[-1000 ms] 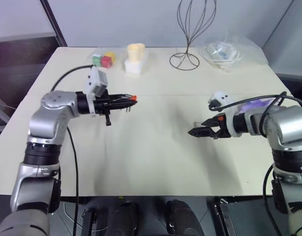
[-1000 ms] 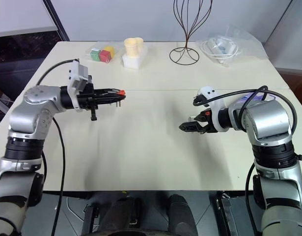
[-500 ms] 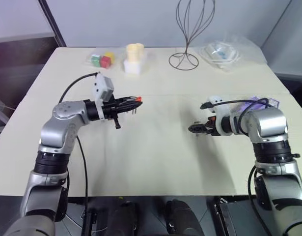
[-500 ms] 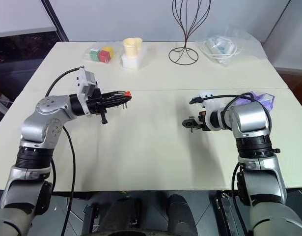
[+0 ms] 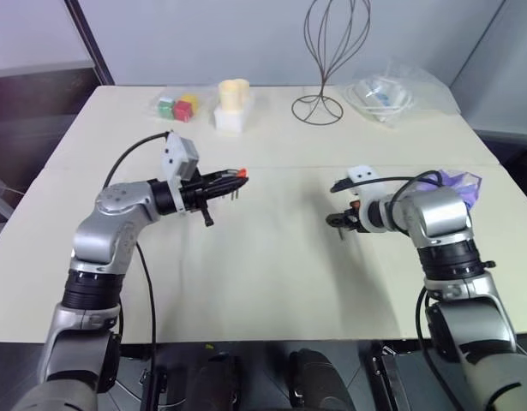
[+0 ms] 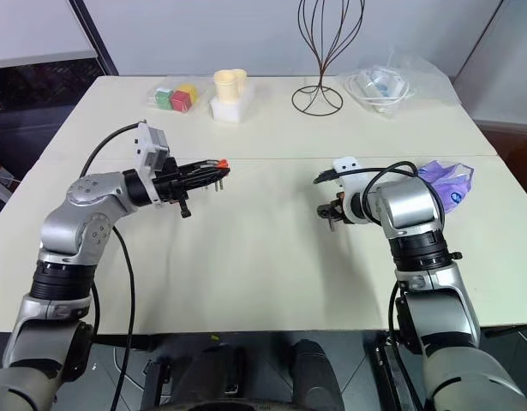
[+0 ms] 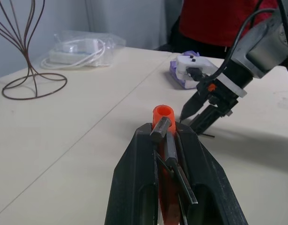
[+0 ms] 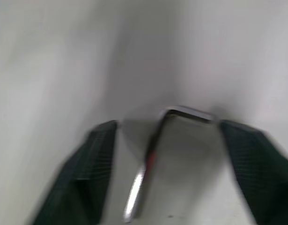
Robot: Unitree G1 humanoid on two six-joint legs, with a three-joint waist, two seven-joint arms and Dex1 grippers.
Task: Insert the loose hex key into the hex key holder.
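Lying flat: loose hex key (image 8: 153, 159) | thin, shiny, L-shaped

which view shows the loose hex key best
The right wrist view: the loose hex key lies on the table between the right gripper's open fingers, its L-bend plain. The left wrist view gives a thin sliver by that gripper's tips. In the head views it is just a thin grey stick under the right gripper's fingertips.

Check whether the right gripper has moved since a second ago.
Yes. The right gripper has gone down toward the table and now straddles the hex key lying there.
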